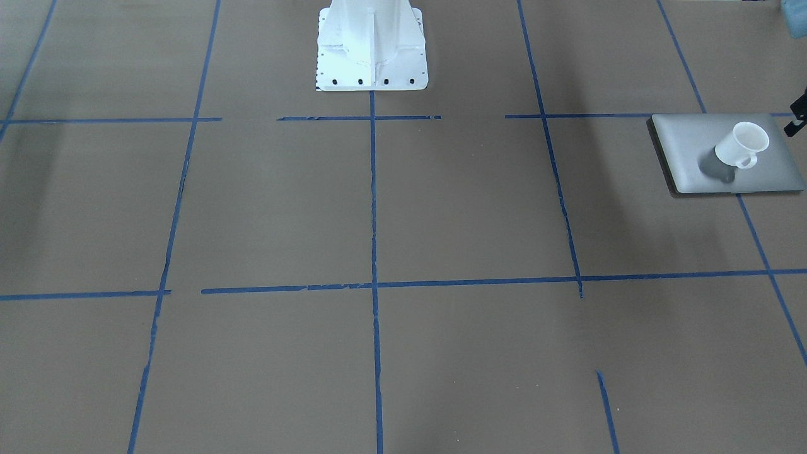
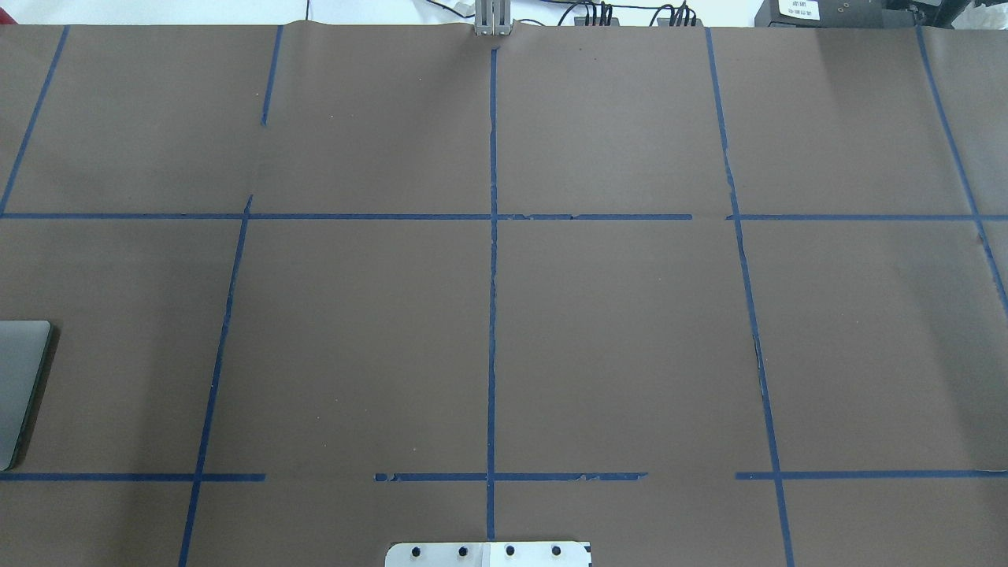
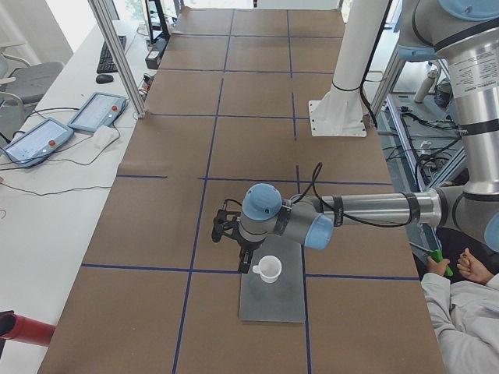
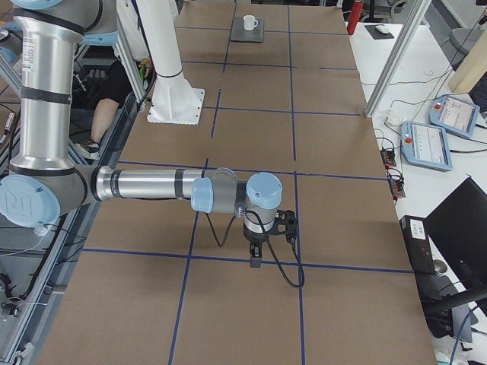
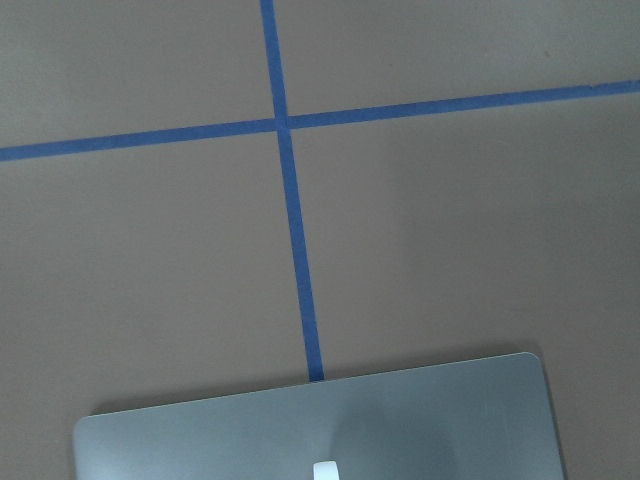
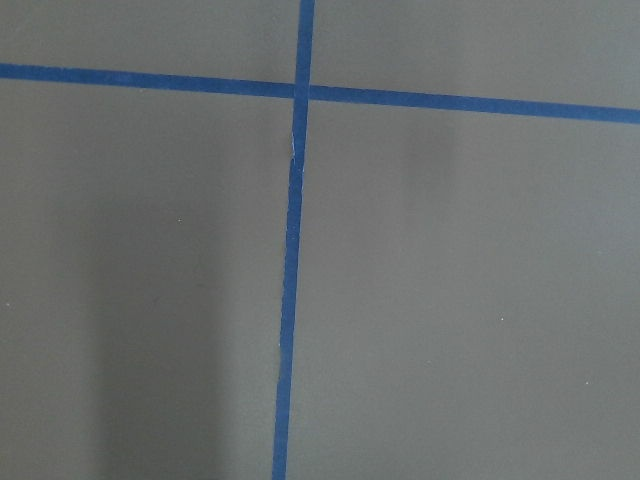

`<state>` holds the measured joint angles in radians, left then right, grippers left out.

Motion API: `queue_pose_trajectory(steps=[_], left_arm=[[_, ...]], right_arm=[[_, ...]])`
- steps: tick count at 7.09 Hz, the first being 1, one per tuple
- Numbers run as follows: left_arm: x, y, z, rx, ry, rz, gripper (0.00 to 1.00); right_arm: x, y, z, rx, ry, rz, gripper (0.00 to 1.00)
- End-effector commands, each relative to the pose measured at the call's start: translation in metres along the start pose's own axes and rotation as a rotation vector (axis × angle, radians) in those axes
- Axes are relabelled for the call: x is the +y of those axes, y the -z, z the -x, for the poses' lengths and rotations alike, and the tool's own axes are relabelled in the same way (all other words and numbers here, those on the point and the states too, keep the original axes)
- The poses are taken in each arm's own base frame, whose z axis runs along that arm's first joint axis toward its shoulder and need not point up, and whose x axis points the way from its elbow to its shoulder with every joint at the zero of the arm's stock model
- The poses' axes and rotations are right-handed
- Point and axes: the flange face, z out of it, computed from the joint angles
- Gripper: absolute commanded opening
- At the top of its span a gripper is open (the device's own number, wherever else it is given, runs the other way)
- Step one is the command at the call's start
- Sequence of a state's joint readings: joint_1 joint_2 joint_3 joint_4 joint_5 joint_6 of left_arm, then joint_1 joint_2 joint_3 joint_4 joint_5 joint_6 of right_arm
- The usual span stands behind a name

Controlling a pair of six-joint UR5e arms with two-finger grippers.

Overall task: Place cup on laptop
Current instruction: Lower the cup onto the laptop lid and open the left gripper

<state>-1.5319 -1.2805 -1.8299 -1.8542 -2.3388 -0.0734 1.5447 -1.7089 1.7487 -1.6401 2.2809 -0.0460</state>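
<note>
From my remote seat, I judge the task as good as done. The cup (image 1: 744,145) stands upright on the closed laptop (image 1: 693,157), a little toward 2 o'clock from the middle of the lid in the front-facing view, with its handle at about 5 o'clock. I think this place is sensible: flat support and away from the edges.

In the left side view the left gripper (image 3: 244,263) hangs just beside the cup at its 9 o'clock. I cannot tell whether its fingers are apart, but they do not touch the handle.

The right gripper (image 4: 255,258) points down over the bare table (image 1: 441,208), well apart from the laptop, probably so as not to disturb. Whether it is closed I cannot tell either.
</note>
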Motion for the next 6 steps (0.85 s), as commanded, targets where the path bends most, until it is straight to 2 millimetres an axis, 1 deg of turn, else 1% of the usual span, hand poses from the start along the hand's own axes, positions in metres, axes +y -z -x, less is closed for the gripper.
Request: queue_pose_trajectory(steps=[1,2,3,6], left_arm=[[-0.008,0.043,0.013,-0.066,-0.013,0.0,1.0],[-0.002,0.044,0.016,-0.063,-0.015,0.003,1.0],[0.003,0.04,0.019,-0.058,0.016,0.012,1.0],[0.005,0.037,0.023,-0.059,0.037,0.019,1.0]], right_arm=[[0.0,0.0,0.0,0.0,0.0,0.0,1.0],[0.0,0.0,0.0,0.0,0.0,0.0,1.0],[0.0,0.0,0.0,0.0,0.0,0.0,1.0],[0.0,0.0,0.0,0.0,0.0,0.0,1.0]])
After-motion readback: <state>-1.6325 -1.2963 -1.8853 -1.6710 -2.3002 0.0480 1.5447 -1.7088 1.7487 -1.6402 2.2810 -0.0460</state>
